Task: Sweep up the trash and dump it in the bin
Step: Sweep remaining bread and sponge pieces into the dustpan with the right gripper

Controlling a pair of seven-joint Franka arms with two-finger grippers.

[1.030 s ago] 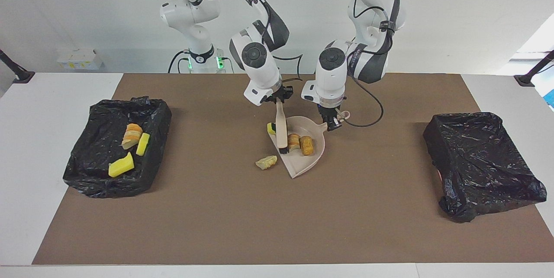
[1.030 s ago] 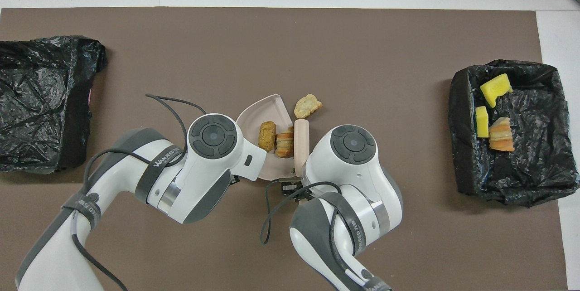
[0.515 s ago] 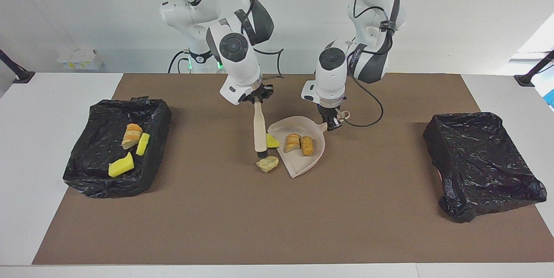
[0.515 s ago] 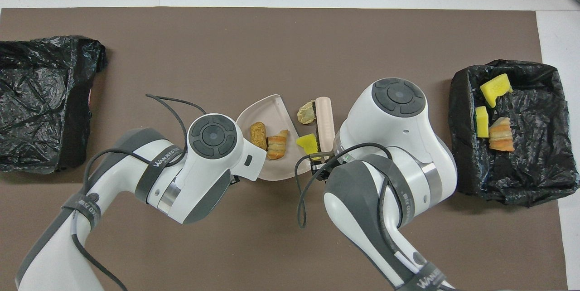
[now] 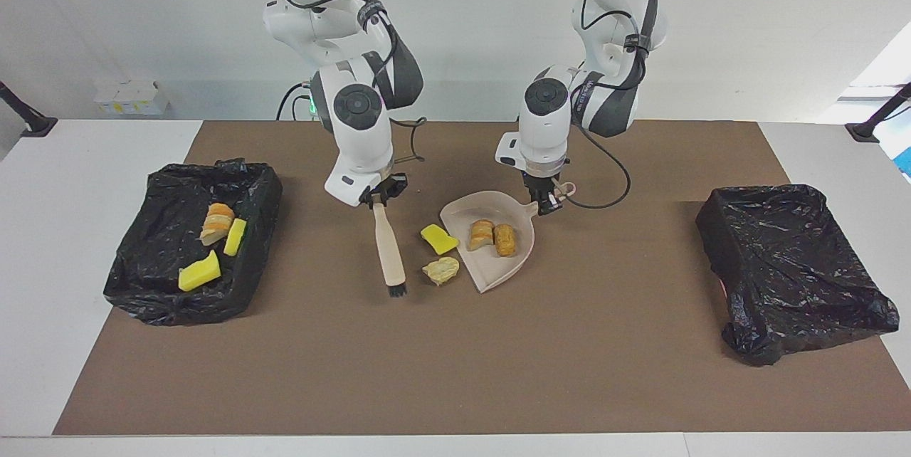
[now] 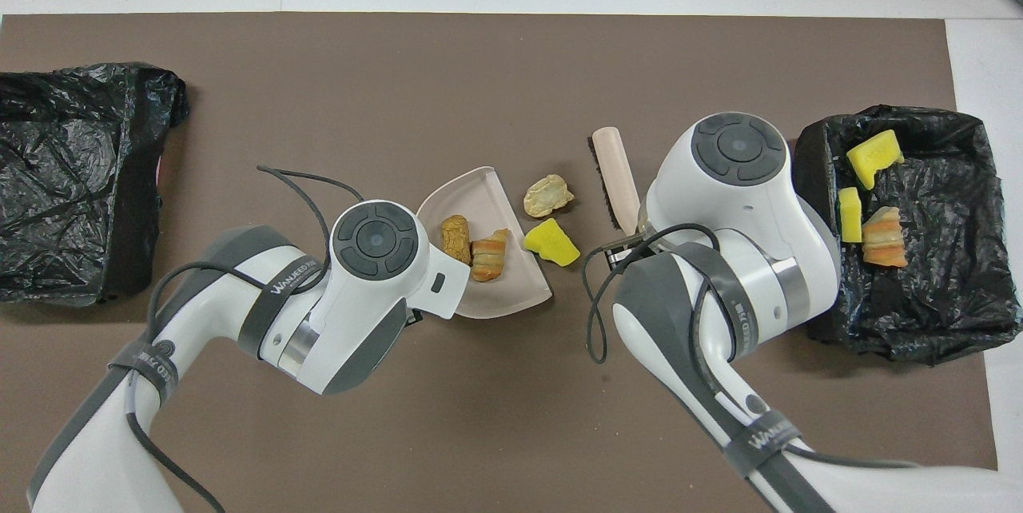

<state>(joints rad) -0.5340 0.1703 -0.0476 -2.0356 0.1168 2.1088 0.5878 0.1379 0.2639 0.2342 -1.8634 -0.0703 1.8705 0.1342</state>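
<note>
My right gripper (image 5: 379, 198) is clamped shut on the handle end of the beige brush (image 5: 388, 250). The brush's long axis runs away from the robots, with a slight slant, dark bristles (image 5: 396, 291) at the end farther from me, low at the brown mat (image 5: 455, 371). My left gripper (image 5: 549, 202) is closed on the handle of the beige dustpan (image 5: 498, 268), whose open mouth faces the right arm's end of the table.

2 tan pastry pieces (image 5: 492, 236) lie side by side in the dustpan. Between brush and dustpan, a yellow wedge (image 5: 438, 238) lies on the mat just beside the pan's lip, with a pale bread piece (image 5: 441, 270) farther from the robots. 3 more pieces (image 5: 213, 243) lie in the black-lined bin (image 5: 164, 297) at the right arm's end. A second black-lined bin (image 5: 790, 265) sits at the left arm's end.
</note>
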